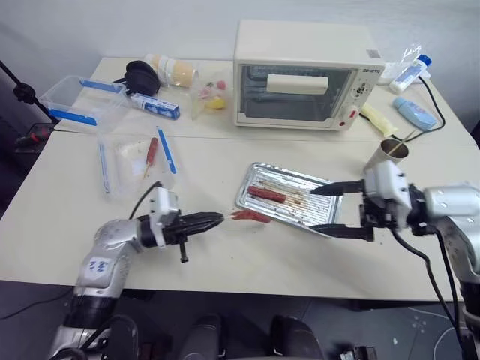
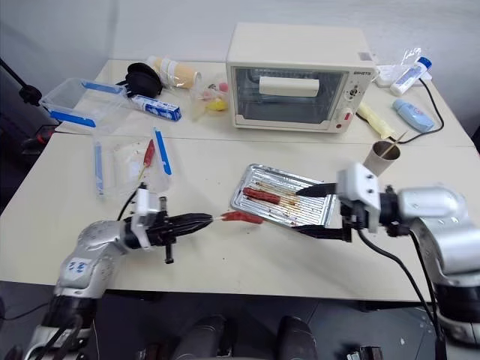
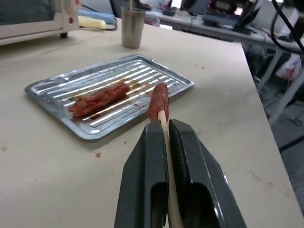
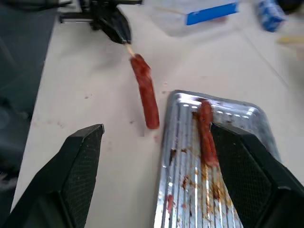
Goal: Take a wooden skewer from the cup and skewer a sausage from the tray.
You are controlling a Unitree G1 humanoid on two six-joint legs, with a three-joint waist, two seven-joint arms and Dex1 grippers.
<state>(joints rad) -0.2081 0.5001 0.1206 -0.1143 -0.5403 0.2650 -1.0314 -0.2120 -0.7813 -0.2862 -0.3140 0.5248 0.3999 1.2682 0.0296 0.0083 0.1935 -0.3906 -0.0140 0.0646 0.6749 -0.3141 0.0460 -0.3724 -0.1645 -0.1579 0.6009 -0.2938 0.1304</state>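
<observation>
1. Left wrist view: left fingers point(image 3: 156, 166) clenched on the wooden skewer point(image 3: 167, 156), its tip sunk in the sausage point(image 3: 158, 100).
2. Sausage held clear of the counter point(image 1: 225, 262), just beside the near rim of the tray point(image 1: 247, 199).
3. Right fingers point(image 1: 336, 189) spread wide, grasping nothing, straddling the tray's far end.
4. A second sausage point(image 1: 267, 194) lies on the tray's ribbed floor.
5. Cup point(image 1: 389, 154) stands upright beyond the right hand, a stick in it; toaster oven point(image 1: 304, 75) behind.
</observation>
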